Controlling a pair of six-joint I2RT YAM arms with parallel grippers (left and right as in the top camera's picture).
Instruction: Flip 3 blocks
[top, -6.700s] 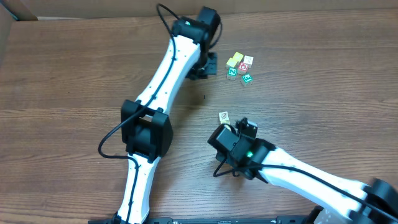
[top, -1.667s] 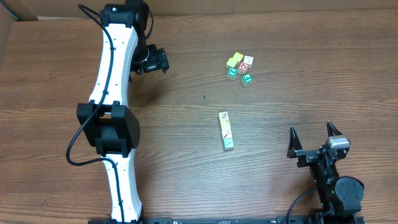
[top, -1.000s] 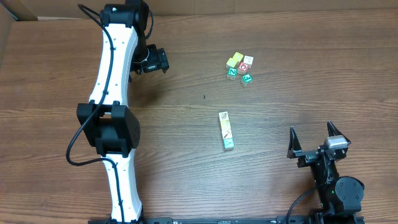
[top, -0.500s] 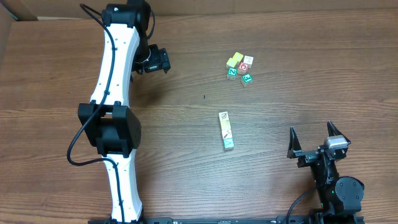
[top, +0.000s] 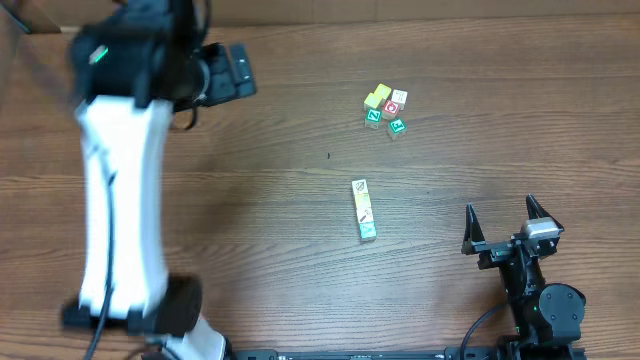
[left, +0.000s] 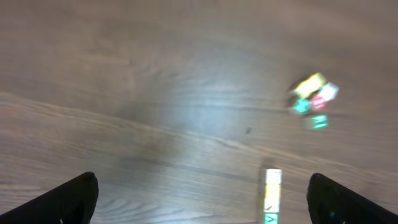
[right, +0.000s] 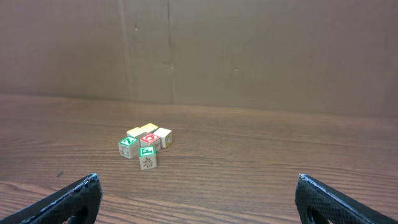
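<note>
Shows the blocks (top: 364, 210) in a twelve-to-six row at the middle of the bench (top: 250, 260), lying at nine o'clock from the wide-open right jaws, nearer these than the equally open left jaws off toward ten o'clock.

A wooden desk (top: 250, 230) is carrying a cluster of cubes (top: 385, 108), packed close together toward its far side. A yellow cube (top: 378, 96) is sitting at the back of the cluster, with a red-marked white cube (top: 392, 107) just beside it. A green Z cube (top: 373, 116) is lying in front of the yellow one, and another green-faced cube (top: 397, 126) is resting nearest. A dark speck (top: 328, 155) is showing on the wood nearby. A cardboard wall (right: 249, 56) is standing behind the desk.
</note>
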